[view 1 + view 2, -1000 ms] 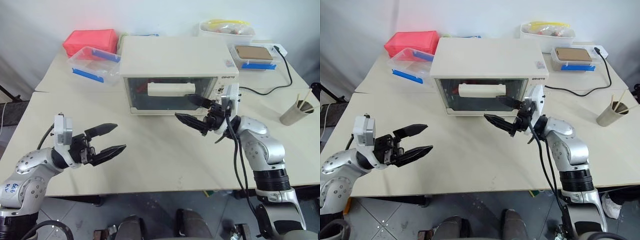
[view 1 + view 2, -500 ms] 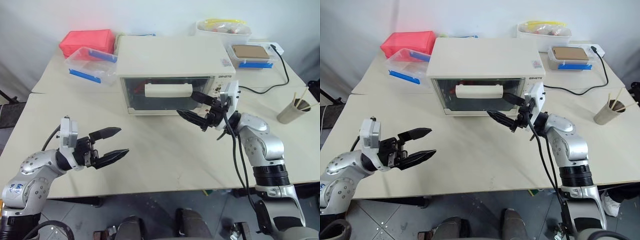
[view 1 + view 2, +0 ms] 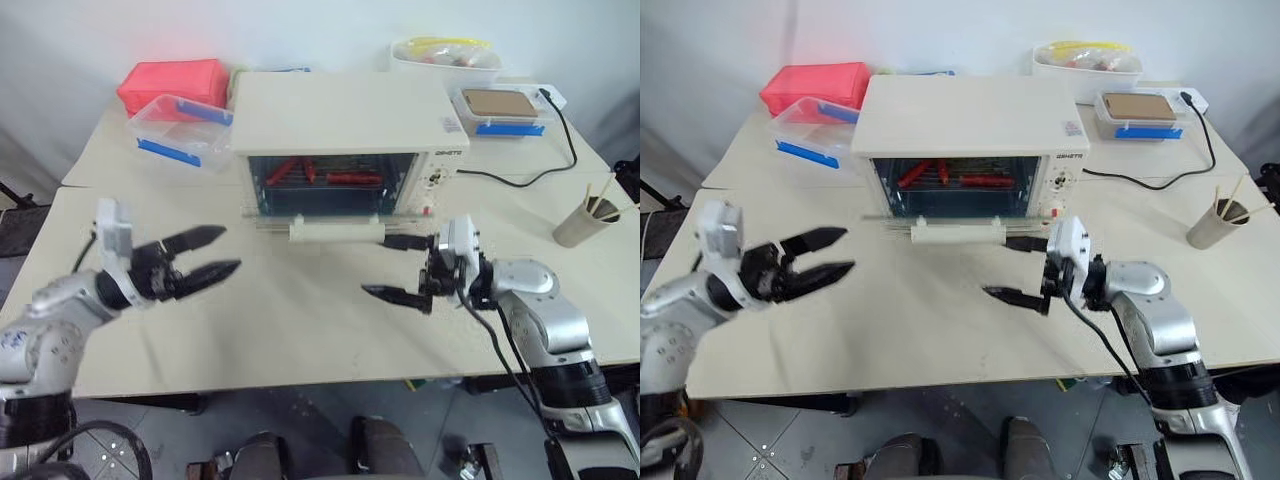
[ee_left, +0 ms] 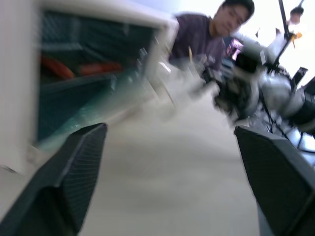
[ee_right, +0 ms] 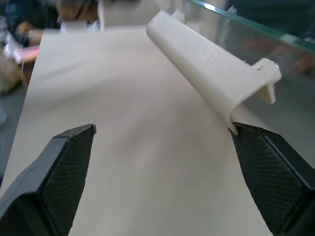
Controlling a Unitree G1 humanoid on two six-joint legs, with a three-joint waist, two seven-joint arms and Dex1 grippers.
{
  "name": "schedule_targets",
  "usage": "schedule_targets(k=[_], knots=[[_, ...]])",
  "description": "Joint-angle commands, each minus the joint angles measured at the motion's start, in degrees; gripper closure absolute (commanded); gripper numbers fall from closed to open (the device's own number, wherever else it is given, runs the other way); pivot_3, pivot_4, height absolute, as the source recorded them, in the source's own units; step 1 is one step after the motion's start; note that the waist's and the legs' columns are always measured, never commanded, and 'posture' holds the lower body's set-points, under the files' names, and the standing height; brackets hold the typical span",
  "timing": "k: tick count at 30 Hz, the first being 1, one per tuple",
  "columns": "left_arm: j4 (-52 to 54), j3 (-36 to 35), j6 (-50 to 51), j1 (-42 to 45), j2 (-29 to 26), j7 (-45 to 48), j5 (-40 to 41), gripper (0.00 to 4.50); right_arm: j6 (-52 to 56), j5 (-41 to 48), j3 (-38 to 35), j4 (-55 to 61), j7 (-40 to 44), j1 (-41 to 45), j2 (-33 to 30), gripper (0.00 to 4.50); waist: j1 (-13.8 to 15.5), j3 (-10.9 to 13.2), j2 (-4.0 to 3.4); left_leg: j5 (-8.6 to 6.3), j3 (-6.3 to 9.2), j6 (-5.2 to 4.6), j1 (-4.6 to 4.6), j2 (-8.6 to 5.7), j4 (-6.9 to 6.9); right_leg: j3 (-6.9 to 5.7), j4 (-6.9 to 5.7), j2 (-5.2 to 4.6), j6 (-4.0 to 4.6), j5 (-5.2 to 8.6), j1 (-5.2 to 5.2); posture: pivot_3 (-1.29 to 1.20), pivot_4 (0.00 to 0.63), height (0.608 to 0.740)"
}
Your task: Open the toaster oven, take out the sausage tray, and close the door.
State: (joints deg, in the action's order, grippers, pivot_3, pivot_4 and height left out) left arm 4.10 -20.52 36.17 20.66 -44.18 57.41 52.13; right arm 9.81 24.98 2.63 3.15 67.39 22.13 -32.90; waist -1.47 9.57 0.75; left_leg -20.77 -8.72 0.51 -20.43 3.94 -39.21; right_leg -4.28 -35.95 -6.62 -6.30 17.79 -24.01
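Inside the toaster oven (image 3: 350, 125): three sausages (image 3: 325, 176) (red).

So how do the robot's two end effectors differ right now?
The left end effector hovers over bare table, well off to the side of the toaster oven; the right end effector sits just in front of the lowered door, one finger by its handle. The left points toward the oven, the right sideways across its front. Both are open and hold nothing.

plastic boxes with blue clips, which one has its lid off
The clear box left of the toaster oven, beside the red bag; the box on the oven's right is lidded.
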Motion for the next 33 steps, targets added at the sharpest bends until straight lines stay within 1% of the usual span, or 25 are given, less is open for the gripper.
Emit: schedule_targets(k=[1,5,7,10,11,15,18,21,23,26,28,29,33], knots=[[-3.61,0.43,-0.64,4.33,-0.46,2.12,-0.72,1.54,-3.48,-0.63,-0.48,0.48,0.58,0.13,0.00,0.00,-0.04,0.00,0.00,0.00,-0.02,0.00,0.00,-0.01,0.00,0.00,0.01,-0.01,-0.01,-0.01,0.00,0.00,0.150,0.740],[-9.32,3.76,-4.18,9.57,1.66,3.72,-5.41,2.79,-4.75,-0.89,-0.37,-0.35,0.37,0.33,0.36,0.00,-0.08,0.01,0.01,0.00,-0.02,0.00,0.01,0.00,0.00,-0.03,0.00,0.05,-0.02,-0.01,0.00,0.00,0.150,0.740],[-13.21,6.28,-7.01,12.79,3.96,4.44,-8.41,3.43,-5.36,-1.04,-0.20,-0.73,0.32,0.42,0.48,0.00,-0.04,0.01,0.02,0.02,-0.02,0.02,0.01,0.00,-0.02,-0.05,-0.01,0.06,-0.02,-0.01,0.00,0.00,0.150,0.740],[-16.87,9.35,-10.95,15.32,7.36,5.32,-12.37,4.40,-5.91,-1.10,-0.25,-0.86,0.14,0.27,0.62,0.00,0.01,0.01,0.03,0.02,-0.03,0.02,0.00,-0.01,-0.07,-0.05,-0.02,0.05,-0.02,-0.01,0.02,0.00,0.150,0.740],[-18.34,9.72,-11.98,16.09,8.54,5.20,-13.14,4.45,-6.08,-1.14,-0.32,-0.86,0.06,0.09,0.62,0.00,0.01,0.02,0.03,0.02,-0.03,0.02,0.00,-0.02,-0.08,-0.05,-0.01,0.05,-0.03,-0.01,0.02,0.00,0.150,0.740],[-23.97,11.25,-18.33,17.85,13.52,5.29,-17.27,4.45,-7.00,-1.18,-1.50,0.12,-1.15,-2.69,0.24,0.00,0.06,0.05,0.08,0.02,-0.02,0.01,-0.02,-0.02,-0.08,-0.07,-0.02,0.06,-0.03,-0.02,0.01,0.00,0.150,0.740],[-25.76,9.54,-18.06,18.81,15.25,5.66,-15.88,4.45,-6.94,-1.09,-1.99,1.25,-1.50,-4.50,-0.40,0.00,0.00,0.08,0.13,0.02,-0.01,0.01,-0.03,-0.02,-0.08,-0.09,-0.02,0.06,-0.03,-0.02,0.01,0.00,0.150,0.740],[-23.60,9.88,-16.12,17.84,14.02,7.77,-15.35,4.45,-6.01,-0.61,-3.18,2.68,-2.98,-6.03,-0.62,0.00,-0.21,0.08,0.14,0.03,-0.01,0.00,-0.02,0.00,-0.09,-0.09,-0.02,0.06,-0.04,-0.02,0.01,0.00,0.150,0.740],[-20.91,9.52,-13.28,15.43,12.05,9.05,-14.40,4.45,-4.20,0.41,-4.13,2.81,-5.14,-5.12,0.07,0.00,-0.29,0.08,0.14,0.04,-0.01,0.01,-0.02,0.01,-0.09,-0.09,-0.04,0.07,-0.04,-0.02,0.01,0.00,0.150,0.740],[-15.15,8.15,-10.74,9.55,8.48,7.77,-14.92,3.90,-2.31,1.33,-4.45,0.84,-7.50,-0.89,1.62,0.00,-0.68,0.10,0.10,0.04,-0.03,0.01,0.01,0.04,-0.08,-0.06,-0.05,0.06,-0.04,-0.02,0.00,0.00,0.150,0.740],[-10.94,5.57,-10.38,5.26,6.55,7.19,-14.10,3.24,-1.12,1.54,-4.31,-1.58,-8.35,3.72,2.90,0.00,-0.91,0.14,0.05,0.04,-0.03,0.01,0.02,0.09,-0.08,-0.06,-0.07,0.08,-0.03,-0.02,0.00,0.00,0.150,0.740],[-9.04,4.60,-9.65,3.55,5.93,6.95,-13.31,2.99,-0.61,1.70,-4.34,-2.50,-8.56,5.49,3.45,0.00,-0.79,0.16,0.03,0.04,-0.02,0.01,0.02,0.10,-0.09,-0.06,-0.08,0.07,-0.03,-0.02,-0.01,0.00,0.150,0.740],[-3.10,1.98,-8.25,-1.77,5.50,5.56,-11.50,1.77,0.85,2.13,-4.24,-5.82,-8.72,10.51,4.96,0.00,0.18,0.17,0.03,0.04,0.09,0.02,-0.02,0.10,-0.10,-0.09,-0.09,0.04,-0.01,-0.01,0.00,0.00,0.150,0.740]])
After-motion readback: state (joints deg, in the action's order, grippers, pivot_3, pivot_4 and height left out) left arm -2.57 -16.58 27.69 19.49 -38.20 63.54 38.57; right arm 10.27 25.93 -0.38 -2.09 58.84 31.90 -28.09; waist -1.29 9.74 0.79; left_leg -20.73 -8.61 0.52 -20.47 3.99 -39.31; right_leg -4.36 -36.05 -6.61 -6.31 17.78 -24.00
